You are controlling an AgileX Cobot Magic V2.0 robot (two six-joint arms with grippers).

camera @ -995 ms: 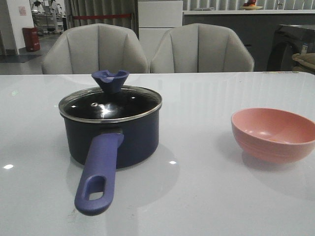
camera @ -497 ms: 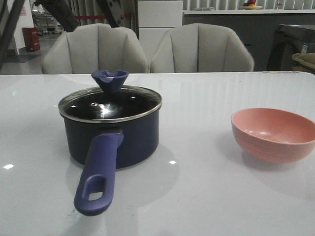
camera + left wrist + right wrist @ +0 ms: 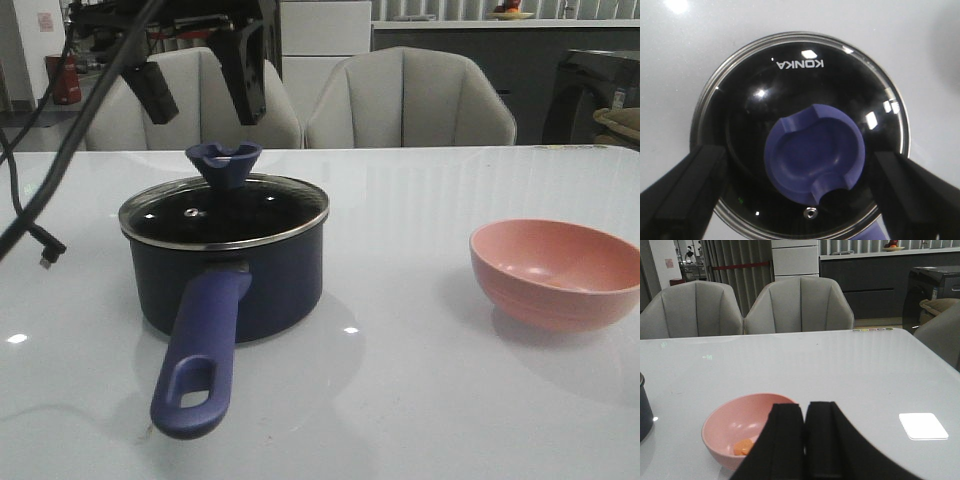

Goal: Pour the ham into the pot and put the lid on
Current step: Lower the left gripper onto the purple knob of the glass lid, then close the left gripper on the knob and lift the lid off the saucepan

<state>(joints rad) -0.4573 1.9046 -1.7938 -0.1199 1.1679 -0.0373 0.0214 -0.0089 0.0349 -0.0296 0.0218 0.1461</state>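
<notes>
The dark navy pot (image 3: 275,285) stands at the table's left, its purple-blue handle (image 3: 200,350) pointing toward me. The glass lid (image 3: 225,212) sits on it, with its knob (image 3: 224,163) upright. My left gripper (image 3: 205,112) hangs open just above the knob, one finger on each side. In the left wrist view the lid (image 3: 790,90) and knob (image 3: 815,157) lie between the open fingers (image 3: 685,195) of the left gripper (image 3: 800,154). A few orange ham slices (image 3: 743,446) lie in the pink bowl (image 3: 735,420). My right gripper (image 3: 805,407) is shut and empty, near the bowl.
The pink bowl (image 3: 555,275) stands at the table's right. A black cable (image 3: 40,240) from the left arm hangs down to the table at far left. Two grey chairs (image 3: 400,100) stand behind the far edge.
My left arm has come down into view from above and now hangs open over the lid's knob. The pot, lid and bowl have not moved.
</notes>
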